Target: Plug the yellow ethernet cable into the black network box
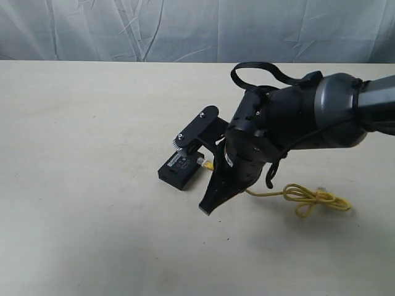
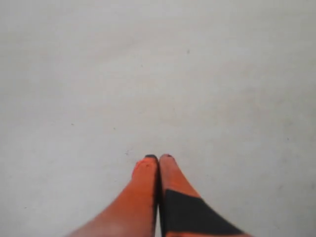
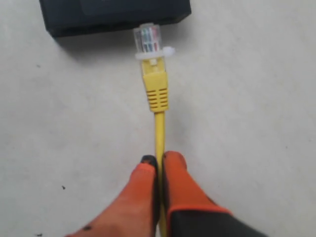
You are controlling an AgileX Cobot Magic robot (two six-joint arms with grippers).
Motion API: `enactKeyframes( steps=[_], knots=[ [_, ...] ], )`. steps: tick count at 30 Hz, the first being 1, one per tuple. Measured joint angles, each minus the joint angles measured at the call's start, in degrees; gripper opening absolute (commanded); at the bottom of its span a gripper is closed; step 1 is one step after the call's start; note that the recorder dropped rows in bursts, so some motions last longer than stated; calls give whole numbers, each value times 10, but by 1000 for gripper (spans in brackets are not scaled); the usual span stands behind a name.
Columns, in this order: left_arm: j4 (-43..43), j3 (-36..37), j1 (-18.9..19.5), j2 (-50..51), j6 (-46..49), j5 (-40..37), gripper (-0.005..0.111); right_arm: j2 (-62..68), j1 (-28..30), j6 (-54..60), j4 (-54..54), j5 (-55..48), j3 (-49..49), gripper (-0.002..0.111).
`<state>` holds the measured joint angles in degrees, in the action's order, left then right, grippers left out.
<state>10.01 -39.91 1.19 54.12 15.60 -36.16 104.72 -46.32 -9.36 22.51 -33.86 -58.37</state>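
Right fingers (image 3: 140,197) clamp the cable (image 3: 159,131) just behind its plug (image 3: 148,39) so the tip points at the box (image 3: 113,17); left fingers (image 2: 143,197) rest together, empty.

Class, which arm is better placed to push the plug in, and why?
Right. The right arm has its jaws shut on the yellow ethernet cable, clear plug pointing at the black network box. The left jaws are shut over bare table, neither thing in their view.
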Motion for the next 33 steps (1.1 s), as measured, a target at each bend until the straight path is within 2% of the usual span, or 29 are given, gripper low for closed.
enactKeyframes(
  steps=[8, 11, 15, 18, 22, 27, 33],
  knots=[
    [227, -127, -1, 320, 271, -19, 0, 0, 47, 189, -180, -11, 0, -1],
    [270, -172, -20, 414, 321, -29, 0, 0, 56, 226, -216, -6, 0, -1],
    [285, -250, -72, 516, 340, -46, 0, 0, 49, 237, -228, 5, 0, -1],
    [292, -308, -109, 573, 354, -62, 0, 0, 45, 240, -232, 7, 0, -1],
    [307, -372, -134, 639, 370, -101, 0, 0, 43, 240, -233, 5, 0, -1],
    [330, -412, -141, 690, 431, -141, 0, 7, 43, 243, -233, 10, 0, -1],
    [368, -417, -145, 710, 521, -188, 0, 31, 41, 248, -232, 11, 0, -1]
  ],
)
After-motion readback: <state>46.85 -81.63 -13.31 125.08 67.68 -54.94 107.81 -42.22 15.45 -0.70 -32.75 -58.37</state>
